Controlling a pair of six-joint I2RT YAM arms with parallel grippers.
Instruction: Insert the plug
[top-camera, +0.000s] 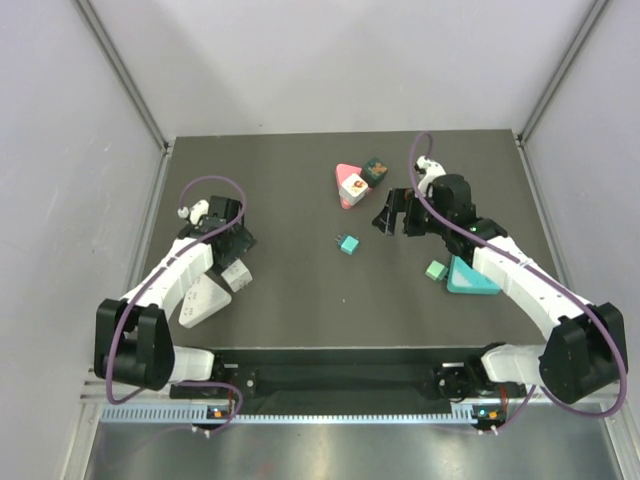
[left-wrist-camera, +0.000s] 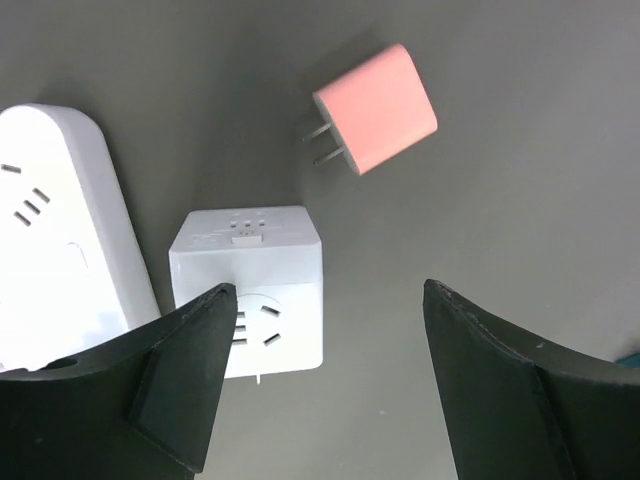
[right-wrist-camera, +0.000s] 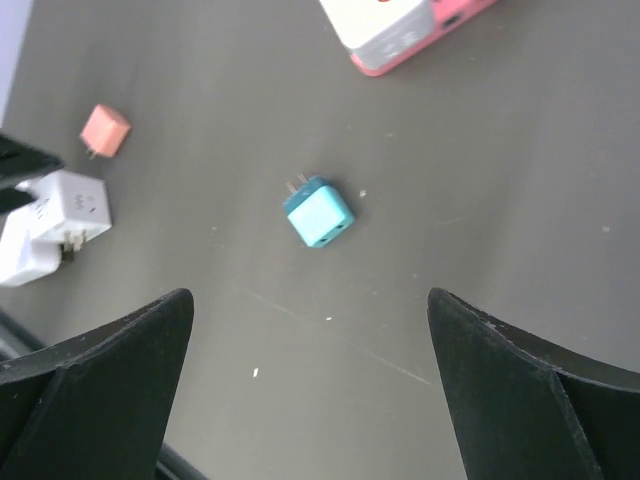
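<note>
A small teal plug (top-camera: 348, 243) lies on the dark table (top-camera: 300, 310) near its middle, prongs pointing up-left in the right wrist view (right-wrist-camera: 318, 211). My right gripper (top-camera: 394, 216) hovers open to the right of it, and nothing sits between its fingers (right-wrist-camera: 310, 295). A pink plug (left-wrist-camera: 375, 108) lies on its side with two prongs showing, just beyond a white cube socket (left-wrist-camera: 250, 285). My left gripper (left-wrist-camera: 330, 290) hangs open above them, its left finger over the cube's face. In the top view the left gripper (top-camera: 230, 238) hides the pink plug.
A white power strip (left-wrist-camera: 50, 230) lies left of the cube. A pink triangular socket (top-camera: 348, 186) with a white cube on it and a dark green cube (top-camera: 376, 168) stand at the back. A teal triangular socket (top-camera: 470, 278) and a green cube (top-camera: 436, 269) lie under the right arm.
</note>
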